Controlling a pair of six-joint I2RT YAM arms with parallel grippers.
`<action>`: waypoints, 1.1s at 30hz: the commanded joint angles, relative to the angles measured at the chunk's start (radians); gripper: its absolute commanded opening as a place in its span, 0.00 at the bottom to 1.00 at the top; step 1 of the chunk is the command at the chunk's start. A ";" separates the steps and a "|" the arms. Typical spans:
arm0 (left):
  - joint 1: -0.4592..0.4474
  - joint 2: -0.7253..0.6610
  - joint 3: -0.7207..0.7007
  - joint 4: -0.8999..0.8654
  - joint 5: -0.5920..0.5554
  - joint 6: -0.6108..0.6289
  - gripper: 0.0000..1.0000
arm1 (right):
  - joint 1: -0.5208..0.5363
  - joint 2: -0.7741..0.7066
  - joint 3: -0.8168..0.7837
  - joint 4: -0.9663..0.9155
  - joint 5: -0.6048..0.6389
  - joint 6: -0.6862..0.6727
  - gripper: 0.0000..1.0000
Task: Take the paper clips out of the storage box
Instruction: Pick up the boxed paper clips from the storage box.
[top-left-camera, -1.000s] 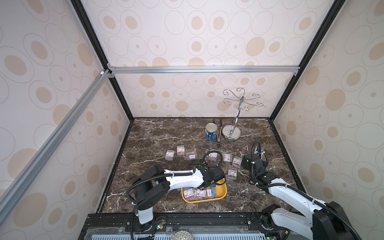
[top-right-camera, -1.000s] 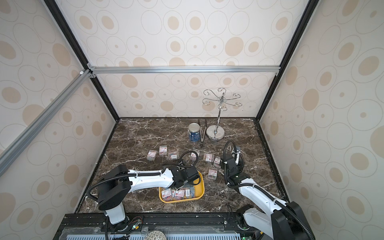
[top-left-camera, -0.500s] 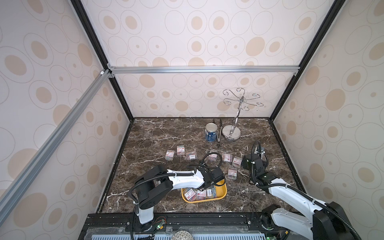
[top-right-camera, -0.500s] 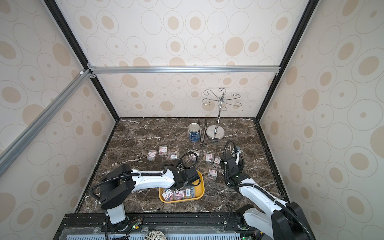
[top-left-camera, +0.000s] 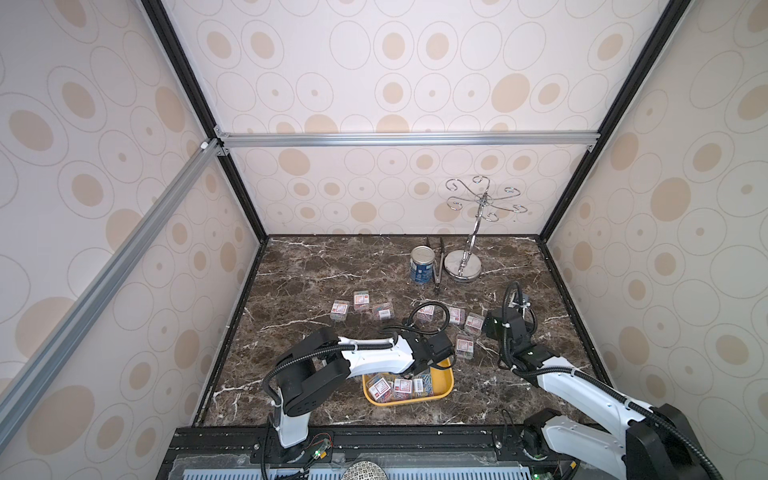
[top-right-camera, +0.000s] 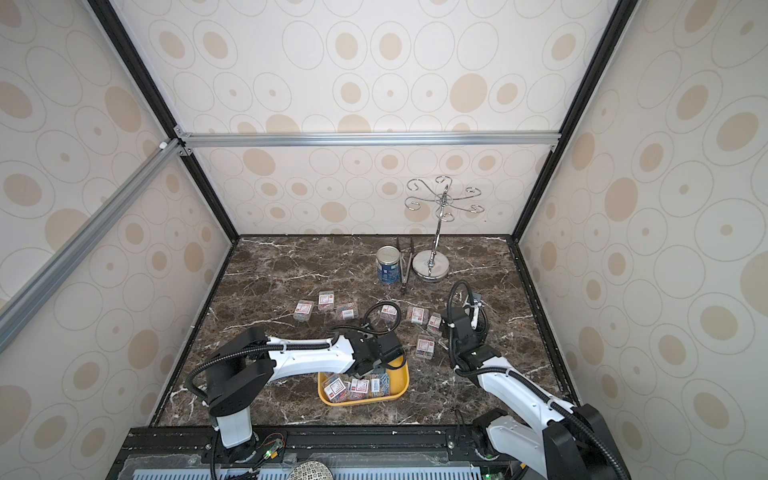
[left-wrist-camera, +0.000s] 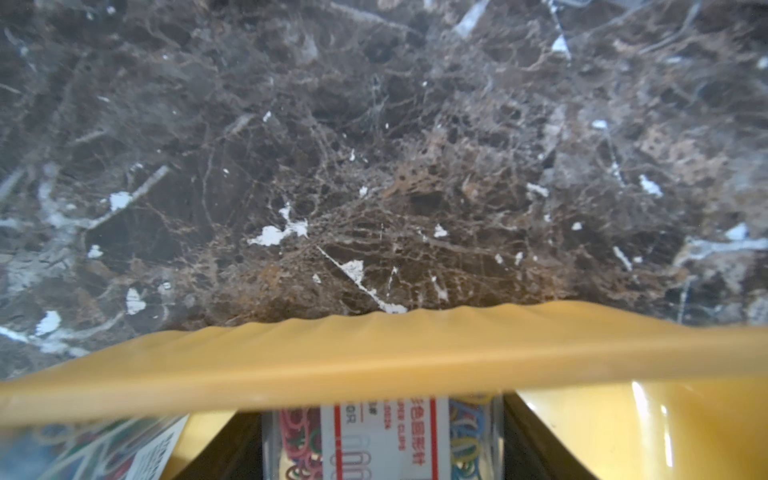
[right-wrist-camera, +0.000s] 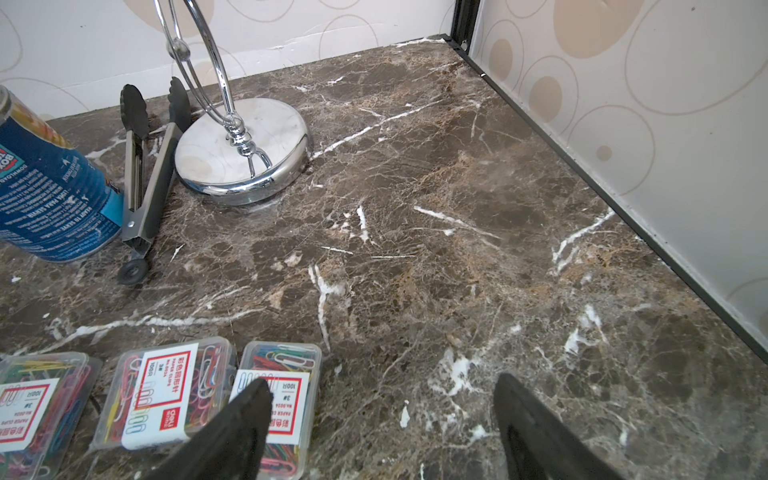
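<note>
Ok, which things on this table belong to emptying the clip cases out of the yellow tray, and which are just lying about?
For the job:
yellow tray
clip cases in the tray
clip cases outside the tray

Just lying about:
blue tin can
tongs
chrome hook stand

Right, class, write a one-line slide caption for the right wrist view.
Open right gripper above the marble table, beside boxed paper clips; tongs, blue can and chrome stand beyond.
</note>
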 joint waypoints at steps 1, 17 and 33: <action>0.003 -0.083 0.065 -0.036 -0.105 0.036 0.71 | -0.002 -0.011 -0.010 -0.004 0.011 0.009 0.85; 0.150 -0.489 -0.066 -0.001 -0.183 0.142 0.70 | 0.064 -0.089 0.046 -0.053 -0.074 0.052 0.84; 0.528 -0.738 -0.366 0.051 -0.069 0.223 0.71 | 0.422 0.066 0.198 0.185 -0.087 -0.043 0.84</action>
